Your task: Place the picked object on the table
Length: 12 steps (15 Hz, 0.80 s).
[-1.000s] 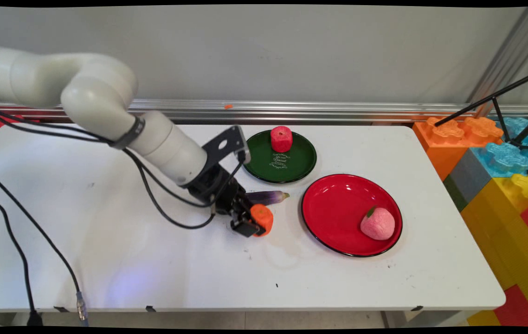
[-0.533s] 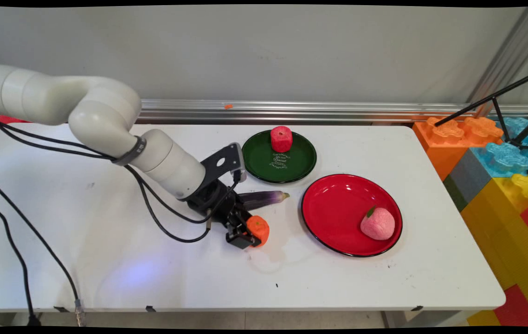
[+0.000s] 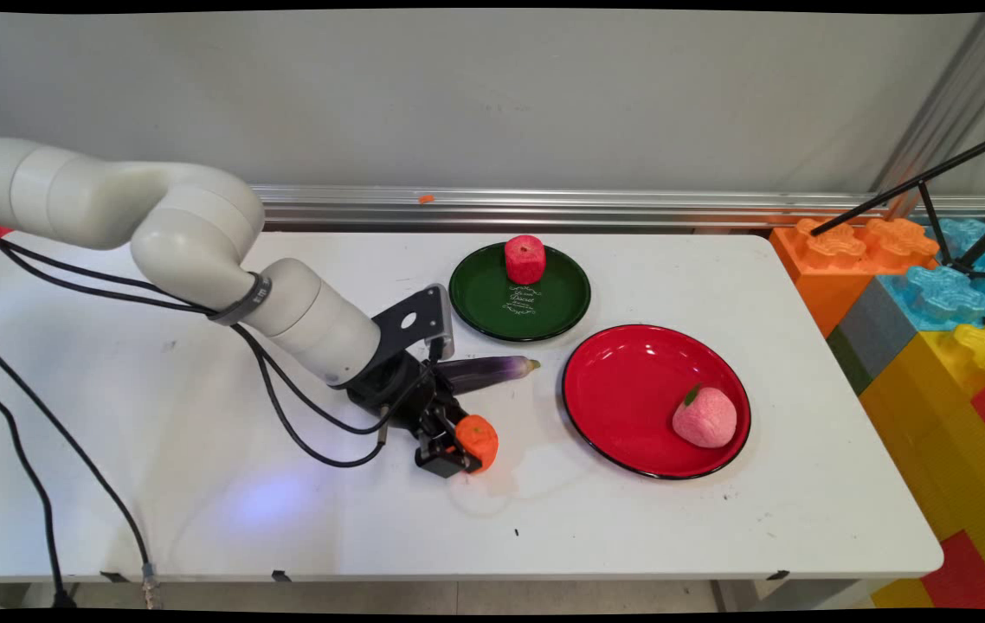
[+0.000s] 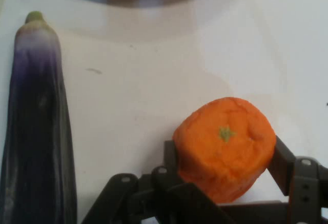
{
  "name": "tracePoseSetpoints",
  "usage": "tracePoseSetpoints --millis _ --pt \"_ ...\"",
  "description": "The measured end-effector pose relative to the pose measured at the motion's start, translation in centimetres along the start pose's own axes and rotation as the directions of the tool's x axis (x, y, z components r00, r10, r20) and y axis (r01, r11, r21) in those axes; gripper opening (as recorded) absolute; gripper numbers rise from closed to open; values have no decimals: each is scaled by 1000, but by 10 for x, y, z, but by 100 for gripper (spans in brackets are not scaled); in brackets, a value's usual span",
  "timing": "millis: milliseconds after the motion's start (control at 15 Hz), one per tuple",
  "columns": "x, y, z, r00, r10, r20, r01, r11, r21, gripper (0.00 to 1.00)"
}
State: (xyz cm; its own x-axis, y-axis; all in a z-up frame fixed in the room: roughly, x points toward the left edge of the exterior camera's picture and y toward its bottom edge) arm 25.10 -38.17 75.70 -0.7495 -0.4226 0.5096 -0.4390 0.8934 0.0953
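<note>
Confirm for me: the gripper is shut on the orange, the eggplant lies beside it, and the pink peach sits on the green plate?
Not quite. The gripper is shut on the orange beside the eggplant, but the main view shows the pink peach on the red plate.

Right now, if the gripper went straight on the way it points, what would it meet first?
Apart from the orange its jaws already clamp, likely bare table, then the red plate's near rim. Depth is unclear. The eggplant lies off to the side.
</note>
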Motion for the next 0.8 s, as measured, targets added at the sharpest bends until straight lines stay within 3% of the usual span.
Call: tracePoseSetpoints --millis 533,600,800 --pt "-6 -1 7 1000 26 2 -26 1000 -4 0" --pt "-7 -1 8 1000 29 2 -29 1000 -4 100" --pt "-7 -2 7 999 34 1 -34 999 -4 100"
